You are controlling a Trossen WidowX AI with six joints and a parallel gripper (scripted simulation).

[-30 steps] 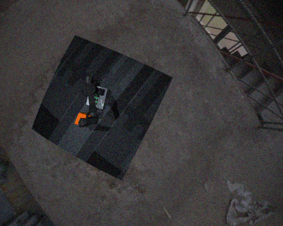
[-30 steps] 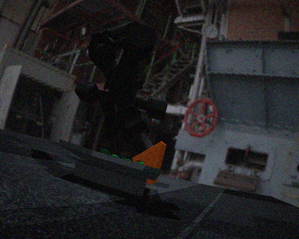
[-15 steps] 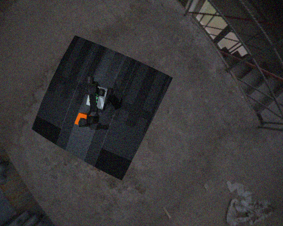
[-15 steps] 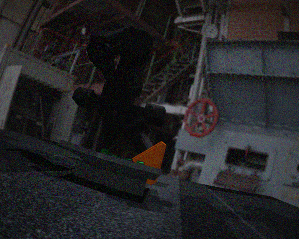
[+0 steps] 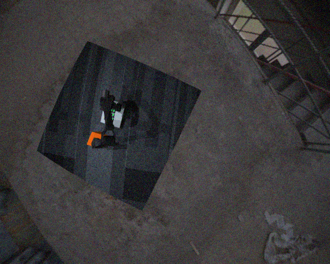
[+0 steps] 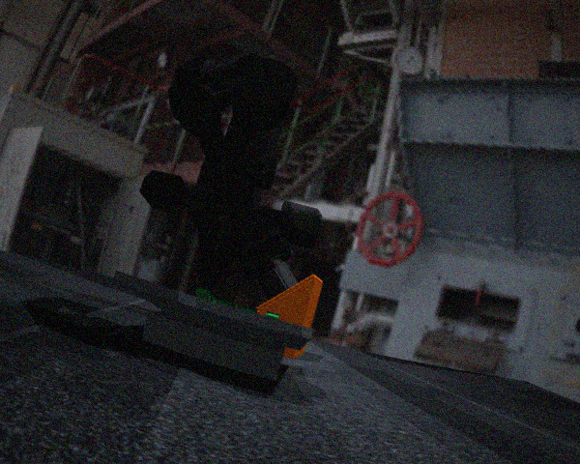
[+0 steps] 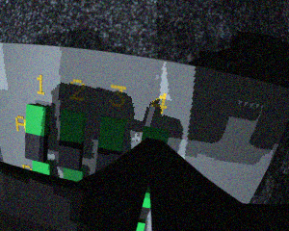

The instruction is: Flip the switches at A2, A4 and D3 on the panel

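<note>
Pincer's pressed tog., nothing btwn the tips. In the wrist cam the gripper (image 5: 117,106) (image 7: 152,146) is hovering or resting right at A4 (image 7: 155,133), covering its lower part; can't tell if it's actually touching. In the ext. view it's getting lost in the dark, tbh.

The panel (image 5: 117,122) (image 6: 215,344) (image 7: 98,67) is lying on the dark mat (image 5: 150,91), in front of the arm's base, w/ the arm (image 5: 109,119) (image 6: 238,174) reaching over it. Yellow nos. 1 thru 4 are showing along the top of the wrist view, plus the letter A at the side.

A1 (image 7: 37,120), A2 (image 7: 72,126) and A3 (image 7: 112,134) are sitting in a row to the left of A4 in that pic, each showing a green upper part; A1's is looking brightest, the others are sitting in shadow. Can't tell for sure which end of A2 or A4 is sticking up. D3 isn't readable rn, so no idea on its tilt.

An orange wedge-like piece (image 5: 93,137) (image 6: 293,304) is standing beside the base, and a red handwheel (image 6: 417,229) is showing in the bkgd.
</note>
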